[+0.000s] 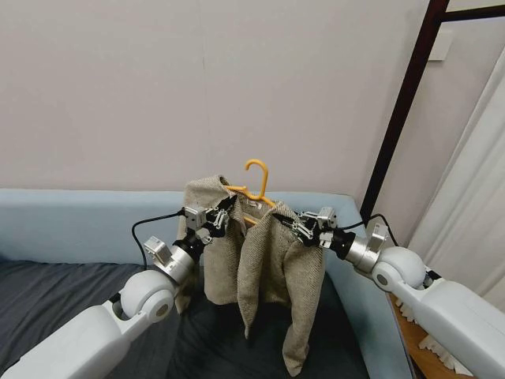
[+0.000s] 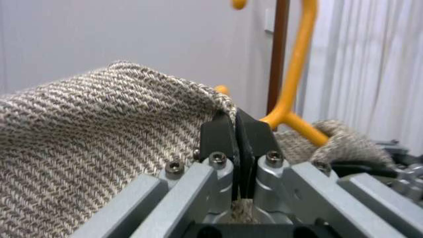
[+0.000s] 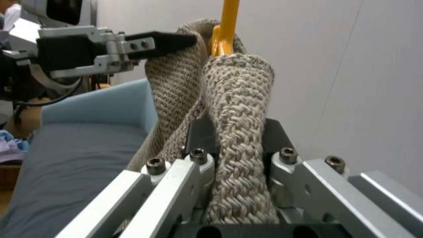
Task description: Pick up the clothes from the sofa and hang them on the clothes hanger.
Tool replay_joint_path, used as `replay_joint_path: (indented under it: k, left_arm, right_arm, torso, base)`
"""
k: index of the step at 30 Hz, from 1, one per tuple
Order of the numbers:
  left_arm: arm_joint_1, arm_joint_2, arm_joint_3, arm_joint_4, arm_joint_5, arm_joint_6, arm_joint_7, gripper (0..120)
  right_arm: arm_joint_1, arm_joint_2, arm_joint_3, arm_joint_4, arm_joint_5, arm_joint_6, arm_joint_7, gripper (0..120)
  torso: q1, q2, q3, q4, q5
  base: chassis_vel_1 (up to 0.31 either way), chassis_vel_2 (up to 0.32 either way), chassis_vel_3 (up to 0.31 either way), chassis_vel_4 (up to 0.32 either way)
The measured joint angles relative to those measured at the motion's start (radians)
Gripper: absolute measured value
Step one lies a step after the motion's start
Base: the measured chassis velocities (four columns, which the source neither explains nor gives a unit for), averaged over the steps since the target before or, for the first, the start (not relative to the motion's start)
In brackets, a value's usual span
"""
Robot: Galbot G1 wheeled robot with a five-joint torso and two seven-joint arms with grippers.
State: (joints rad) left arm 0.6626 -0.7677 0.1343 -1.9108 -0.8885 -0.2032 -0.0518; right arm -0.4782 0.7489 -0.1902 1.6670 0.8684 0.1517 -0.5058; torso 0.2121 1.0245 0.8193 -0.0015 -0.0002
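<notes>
A beige knitted garment (image 1: 264, 268) hangs on an orange hanger (image 1: 256, 183) held up above the sofa. My left gripper (image 1: 223, 211) is shut on the garment's left shoulder edge (image 2: 132, 129), its black pads (image 2: 218, 136) pinching the knit beside the orange hanger (image 2: 294, 79). On the other shoulder my right gripper (image 1: 301, 227) is shut, a thick fold of knit (image 3: 238, 144) clamped between its fingers (image 3: 198, 141). The left gripper (image 3: 173, 41) also appears farther off in the right wrist view, near the orange hanger hook (image 3: 228, 22).
A light blue sofa (image 1: 79, 217) with a dark grey seat cushion (image 1: 55, 292) lies below the arms. A dark upright pole (image 1: 398, 118) of a rack stands at the right beside a white curtain (image 1: 473, 197). A plain wall is behind.
</notes>
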Motion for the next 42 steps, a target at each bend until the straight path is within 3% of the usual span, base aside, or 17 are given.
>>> replay_joint_path:
  k: [13,23,33,42]
  left_arm:
    - [0.016,0.001,-0.028,-0.014,-0.033,-0.097,0.122,0]
    - [0.148,0.034,-0.084,0.016,0.068,-0.044,0.153,0]
    - [0.201,0.040,-0.119,0.019,0.119,-0.018,0.116,0]
    - [0.202,0.043,-0.138,0.017,0.155,0.009,-0.011,0]
  right_arm:
    - [-0.020,0.007,-0.022,-0.019,-0.011,-0.012,0.017,10]
    - [-0.015,0.008,-0.046,0.026,0.147,-0.026,0.063,10]
    - [-0.018,-0.002,-0.050,0.058,0.213,-0.027,0.107,10]
    - [-0.030,-0.017,-0.036,0.075,0.179,-0.029,0.148,10]
  torso:
    - [0.000,0.000,0.000,-0.0002,0.0002]
    - [0.000,0.000,0.000,0.0002,0.0000]
    - [0.000,0.000,0.000,0.0000,0.0001]
    - [0.000,0.000,0.000,-0.0001,0.0000]
  base:
    - [0.000,0.000,0.000,0.000]
    - [0.000,0.000,0.000,0.000]
    - [0.000,0.000,0.000,0.000]
    - [0.000,0.000,0.000,0.000]
